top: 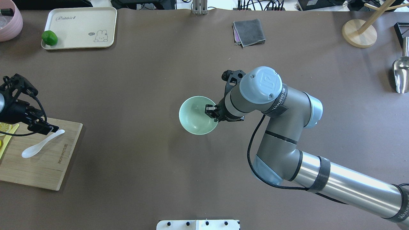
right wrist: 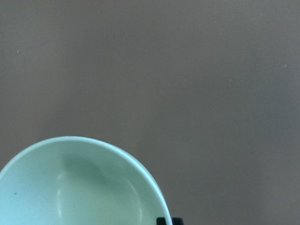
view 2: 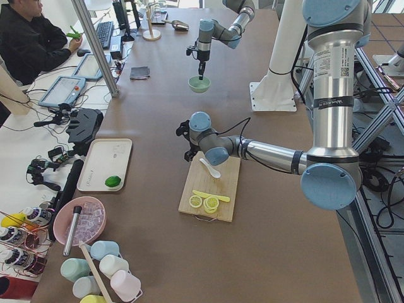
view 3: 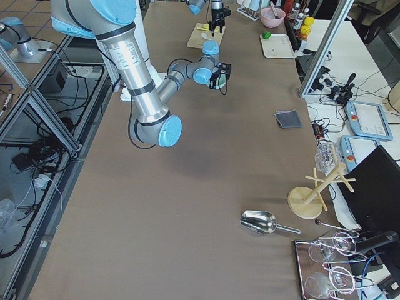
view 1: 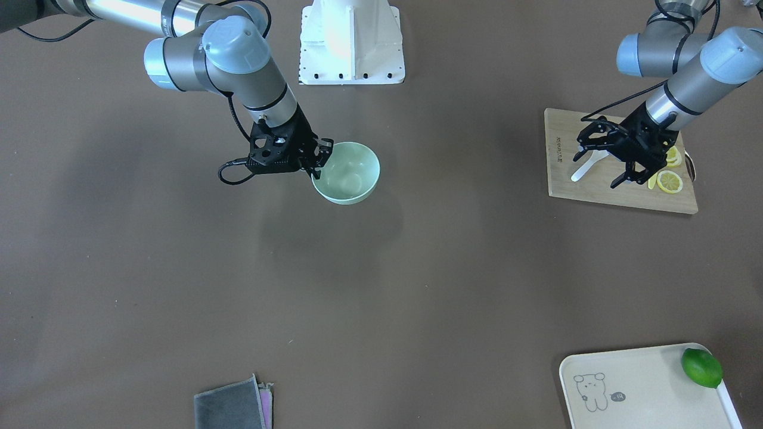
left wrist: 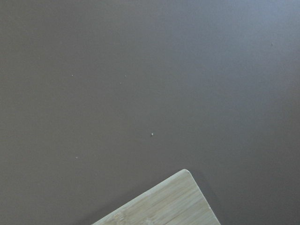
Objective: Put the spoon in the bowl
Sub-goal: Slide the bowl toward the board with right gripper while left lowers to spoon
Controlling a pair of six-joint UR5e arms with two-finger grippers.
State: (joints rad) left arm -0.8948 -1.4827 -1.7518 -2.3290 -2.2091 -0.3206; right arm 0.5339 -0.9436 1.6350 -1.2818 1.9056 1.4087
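The white spoon (view 1: 587, 166) lies on a wooden cutting board (view 1: 596, 192), scoop toward the board's middle; it also shows in the overhead view (top: 35, 147). My left gripper (view 1: 598, 168) is open and hovers low over the spoon's handle end, with a finger on each side. The mint-green bowl (view 1: 350, 173) is at the table's middle, also seen from overhead (top: 195, 116). My right gripper (view 1: 316, 165) is shut on the bowl's rim, one finger inside. I cannot tell whether the bowl rests on the table.
Lemon slices (view 1: 669, 180) and a slim yellow utensil (view 2: 211, 196) lie on the board beside the spoon. A cream tray (view 1: 644, 387) holds a lime (view 1: 702, 367). A grey cloth (view 1: 232, 408), a metal scoop (top: 401, 72) and a wooden stand (top: 359, 32) sit at the far edge.
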